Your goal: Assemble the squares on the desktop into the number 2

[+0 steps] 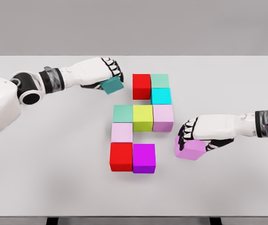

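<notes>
Coloured cubes form a partial figure on the white table [54, 178]. The top row has a red cube [142, 86] and a mint cube [160, 80], with a cyan cube [161, 96] below the mint one. The middle row holds a green cube [122, 114], a yellow-green cube [143, 117] and a lilac cube [163, 117]. Beneath come a pale pink cube [122, 132], a second red cube [121, 156] and a purple cube [144, 158]. My left hand [107, 75] is shut on a teal cube [112, 86], tilted, just left of the top red cube. To the right of the purple cube, my right hand [193, 136] is shut on a pink-violet cube [189, 150].
The table's far edge runs behind the figure and its front edge lies along the bottom of the view. My left forearm [54, 79] reaches across the upper left. My right forearm [256, 125] comes in from the right edge.
</notes>
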Tool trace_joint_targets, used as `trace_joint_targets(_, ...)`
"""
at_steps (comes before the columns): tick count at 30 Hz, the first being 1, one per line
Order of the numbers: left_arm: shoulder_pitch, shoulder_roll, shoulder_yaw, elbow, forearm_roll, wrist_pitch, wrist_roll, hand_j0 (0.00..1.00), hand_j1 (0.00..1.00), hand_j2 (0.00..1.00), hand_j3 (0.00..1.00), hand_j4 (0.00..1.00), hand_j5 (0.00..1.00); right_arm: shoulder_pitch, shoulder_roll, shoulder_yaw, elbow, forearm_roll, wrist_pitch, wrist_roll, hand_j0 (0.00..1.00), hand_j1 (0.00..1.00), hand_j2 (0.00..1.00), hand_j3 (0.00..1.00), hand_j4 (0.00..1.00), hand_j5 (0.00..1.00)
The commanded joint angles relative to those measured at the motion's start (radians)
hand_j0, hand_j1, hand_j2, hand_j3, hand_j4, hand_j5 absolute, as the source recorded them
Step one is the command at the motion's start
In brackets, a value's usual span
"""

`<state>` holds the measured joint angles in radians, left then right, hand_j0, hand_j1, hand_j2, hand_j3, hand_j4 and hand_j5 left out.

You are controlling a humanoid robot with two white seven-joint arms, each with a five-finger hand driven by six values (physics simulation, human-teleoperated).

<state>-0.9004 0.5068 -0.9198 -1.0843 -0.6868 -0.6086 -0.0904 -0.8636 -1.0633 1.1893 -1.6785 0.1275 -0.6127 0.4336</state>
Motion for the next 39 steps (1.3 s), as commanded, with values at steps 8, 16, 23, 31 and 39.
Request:
trace_joint_targets(8,-0.006,-0.065,-0.008,0.092,-0.006,-0.002,0.003,0.4,0.4,0.4,0.4,0.4,0.4,0.0,0.025,0.015,-0.004,-0.011,0.002,-0.001,0.62,0.62,0.62,0.62,0.62,0.62)
trace_joint_targets(16,-0.014,-0.079,-0.007,0.136,-0.014,-0.002,0.004,0.4,0.4,0.4,0.4,0.4,0.4,0.002,0.046,0.015,-0.004,-0.011,0.002,0.004,0.74,0.74,0.74,0.74,0.74,0.74)
trace_joint_targets(23,-0.014,-0.09,-0.007,0.136,-0.014,-0.002,0.003,0.43,0.43,0.43,0.43,0.43,0.43,0.002,0.034,0.015,-0.004,-0.009,0.002,0.04,1.0,1.0,1.0,1.0,1.0,1.0)
trace_joint_targets(31,-0.014,-0.08,-0.004,0.135,-0.01,-0.002,0.005,0.56,0.56,0.56,0.56,0.56,0.56,-0.014,0.032,0.004,-0.004,-0.009,0.002,0.039,1.0,1.0,1.0,1.0,1.0,1.0)
trace_joint_targets(39,-0.012,-0.083,-0.001,0.132,-0.007,-0.002,0.005,0.72,0.72,0.72,0.72,0.72,0.72,-0.029,-0.001,-0.059,0.002,-0.009,0.002,0.036,1.0,1.0,1.0,1.0,1.0,1.0)
